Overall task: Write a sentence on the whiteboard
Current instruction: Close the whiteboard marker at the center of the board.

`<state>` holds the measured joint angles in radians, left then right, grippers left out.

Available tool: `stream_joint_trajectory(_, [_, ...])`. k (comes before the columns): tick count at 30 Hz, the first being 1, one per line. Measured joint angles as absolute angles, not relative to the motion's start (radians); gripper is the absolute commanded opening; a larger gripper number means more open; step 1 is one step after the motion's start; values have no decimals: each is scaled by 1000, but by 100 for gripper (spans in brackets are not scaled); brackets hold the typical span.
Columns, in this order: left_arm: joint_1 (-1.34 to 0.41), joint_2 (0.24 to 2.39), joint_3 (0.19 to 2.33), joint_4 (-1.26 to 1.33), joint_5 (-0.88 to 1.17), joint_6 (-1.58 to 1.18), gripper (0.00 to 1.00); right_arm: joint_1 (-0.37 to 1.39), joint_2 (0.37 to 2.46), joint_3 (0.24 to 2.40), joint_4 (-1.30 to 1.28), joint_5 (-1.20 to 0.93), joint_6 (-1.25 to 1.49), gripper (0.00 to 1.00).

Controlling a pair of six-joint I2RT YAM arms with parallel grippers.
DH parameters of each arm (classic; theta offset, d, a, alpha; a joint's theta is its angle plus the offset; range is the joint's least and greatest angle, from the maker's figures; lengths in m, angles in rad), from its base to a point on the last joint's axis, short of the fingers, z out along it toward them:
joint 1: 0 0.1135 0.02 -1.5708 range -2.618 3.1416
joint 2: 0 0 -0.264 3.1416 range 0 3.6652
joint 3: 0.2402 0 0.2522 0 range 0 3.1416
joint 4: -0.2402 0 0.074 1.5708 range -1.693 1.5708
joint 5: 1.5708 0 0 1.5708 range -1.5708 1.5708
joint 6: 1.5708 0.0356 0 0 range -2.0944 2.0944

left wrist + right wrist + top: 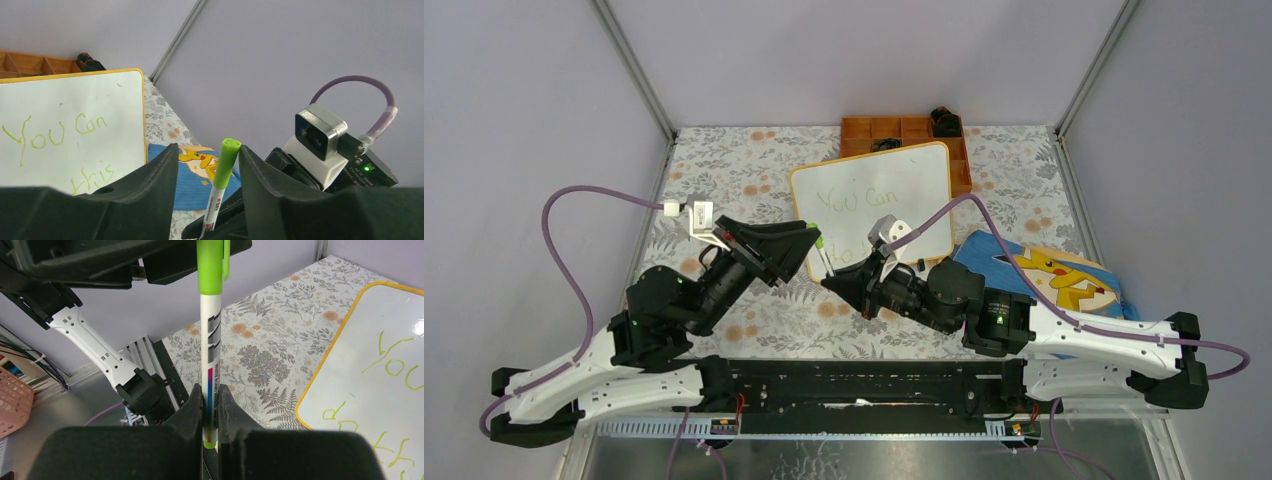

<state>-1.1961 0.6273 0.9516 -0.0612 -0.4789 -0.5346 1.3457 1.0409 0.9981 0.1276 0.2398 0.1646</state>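
Lilac-grey walls enclose a table (pixel 754 180) with a floral cover. Noted: the whiteboard (pixel 894 180) lies tilted at the far middle of the table, its far corner overlapping an orange tray (pixel 894 128) at the far edge. On it, the sentence (pixel 856 200) in pale green, partly hidden by the arms. Observed: the right gripper (pixel 211 412) clamped on the barrel of a marker (pixel 210 340), held upright by the board's near-left corner. Observed: the left gripper (pixel 207 150) with fingers apart, the marker's green cap (pixel 227 157) between them. A blue cartoon cloth (pixel 1064 280) lies near the right edge.
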Motion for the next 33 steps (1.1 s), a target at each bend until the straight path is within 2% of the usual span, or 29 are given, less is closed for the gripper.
stream_joint_trajectory(4, [-1196, 645, 953, -60, -477, -536, 44, 1345, 1041, 998, 123, 241, 164, 0])
stream_joint_trajectory(7, [-1196, 651, 954, -59, -471, -536, 35, 1343, 1041, 998, 120, 241, 164, 0])
stream_joint_trajectory(11, [-1196, 653, 954, -54, -454, -543, 18, 1343, 1041, 997, 116, 243, 164, 0])
stream_joint_trajectory(13, [-1196, 654, 954, -52, -448, -547, 1, 1342, 1041, 997, 115, 245, 165, 0])
stream_joint_trajectory(27, [-1179, 670, 866, 18, -436, -631, 0, 1342, 1040, 987, 41, 313, 169, 0])
stream_joint_trajectory(31, [-1177, 652, 851, 15, -452, -670, 53, 1342, 1038, 984, 32, 314, 167, 0])
stream_joint_trajectory(33, [-1185, 628, 842, 7, -450, -701, 67, 1342, 1038, 984, 54, 312, 159, 0])
